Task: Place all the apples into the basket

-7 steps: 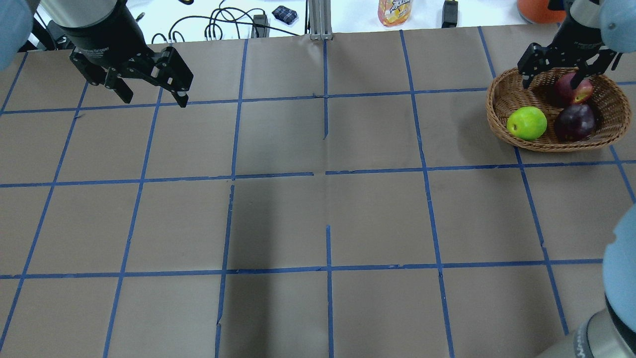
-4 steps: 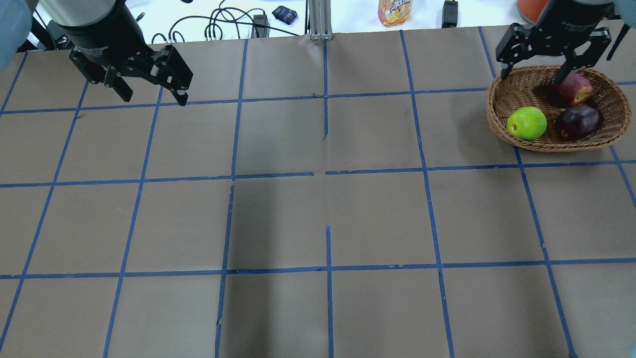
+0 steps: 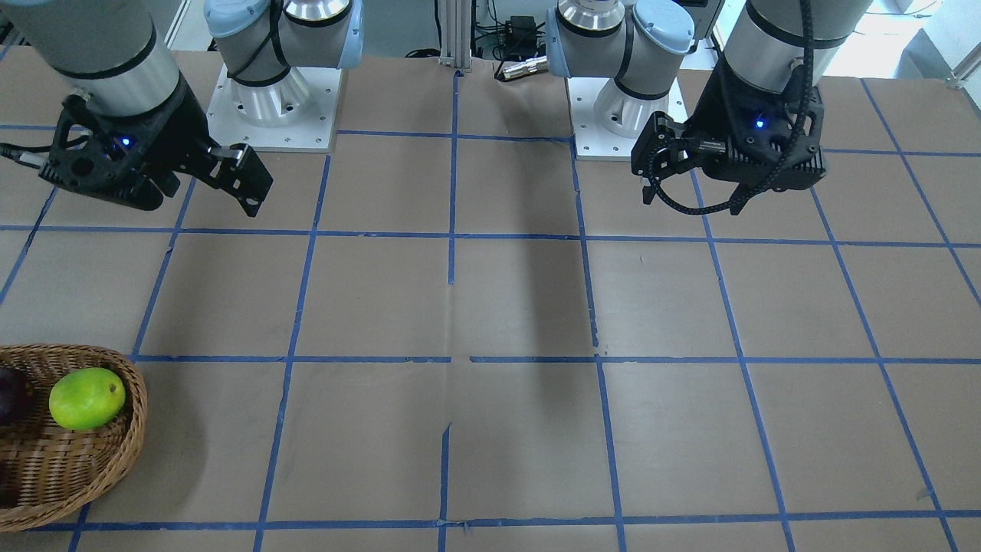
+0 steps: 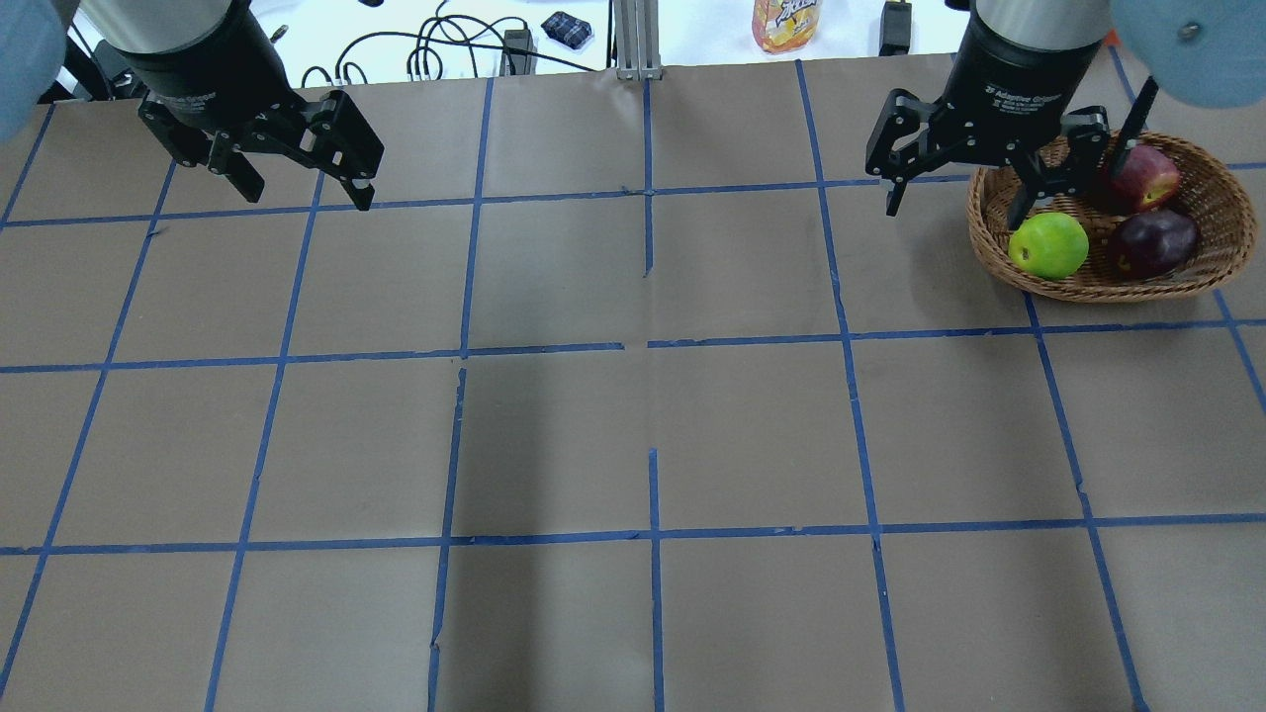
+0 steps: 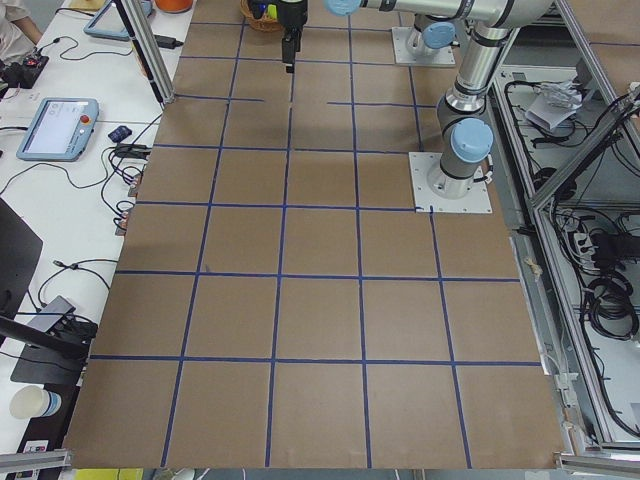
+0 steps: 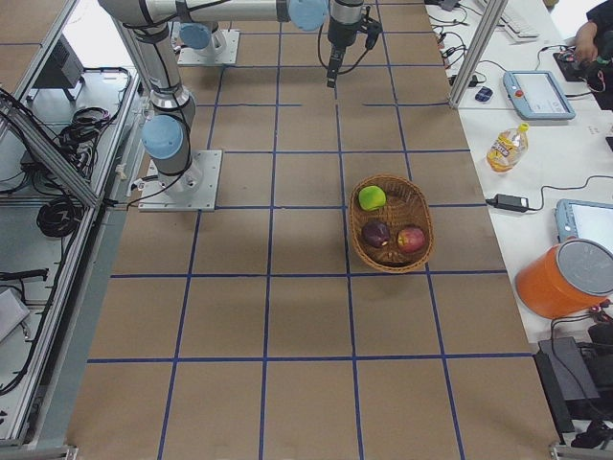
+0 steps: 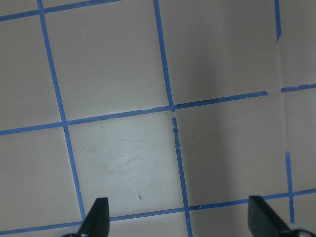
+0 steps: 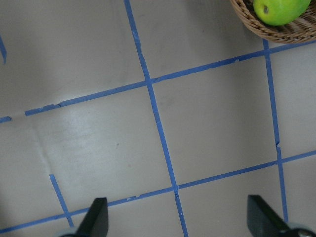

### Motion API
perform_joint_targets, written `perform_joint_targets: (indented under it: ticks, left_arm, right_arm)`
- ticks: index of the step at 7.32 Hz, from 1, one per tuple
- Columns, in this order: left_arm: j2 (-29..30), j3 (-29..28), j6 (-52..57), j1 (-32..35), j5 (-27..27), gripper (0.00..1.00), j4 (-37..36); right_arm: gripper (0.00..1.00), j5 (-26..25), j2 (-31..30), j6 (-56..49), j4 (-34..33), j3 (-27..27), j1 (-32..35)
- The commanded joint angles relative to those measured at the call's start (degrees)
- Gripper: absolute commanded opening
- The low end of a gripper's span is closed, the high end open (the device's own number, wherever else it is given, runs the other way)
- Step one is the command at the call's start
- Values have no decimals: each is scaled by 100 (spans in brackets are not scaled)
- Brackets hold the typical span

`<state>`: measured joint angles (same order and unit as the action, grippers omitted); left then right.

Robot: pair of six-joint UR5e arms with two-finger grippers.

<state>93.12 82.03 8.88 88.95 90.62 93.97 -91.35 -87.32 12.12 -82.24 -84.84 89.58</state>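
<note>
The wicker basket [image 4: 1088, 290] stands at the table's far right and holds all three apples: the yellow-green one [image 4: 1048, 245], the dark maroon one [image 4: 1152, 242] and the red one [image 4: 1147, 178]. My right gripper [image 4: 954, 206] is open and empty, raised just left of the basket's left rim. Its wrist view [image 8: 178, 219] shows bare table, with the green apple [image 8: 279, 10] and the basket rim [image 8: 247, 19] in the top right corner. My left gripper [image 4: 307, 193] is open and empty over the far left of the table, far from the basket. Its wrist view [image 7: 178, 219] shows only taped paper.
Brown paper with a blue tape grid covers the table. Beyond the far edge lie cables [image 4: 435, 44], a juice bottle [image 4: 786, 22] and small devices. An orange bucket [image 6: 565, 278] stands off the table beyond the basket. The two arm bases [image 3: 272, 100] sit at the robot's side.
My right gripper has moved left from over the basket to beside its left rim, still open. The red apple lies free in the basket. The left arm has not moved.
</note>
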Motion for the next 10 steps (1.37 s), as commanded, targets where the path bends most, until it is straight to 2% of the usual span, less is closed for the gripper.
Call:
perform_joint_targets:
  ticks: [1,5,8,10]
  left_arm:
    - [-4,6,-9,0,0,100,-19]
    - [5,-2,-18,-9,-9,100,-28]
    - [-4,6,-9,-9,-9,100,-28]
    - [-4,6,-9,-9,-9,100,-28]
  right_arm:
    - [100,21,-365,-359,147,-356,-81]
    - [100,21,-549,-448,243,-567,-231]
    - [100,47,-866,-280,-204,-998,-204]
    - [100,108,-910,-297,-205,-920,-213]
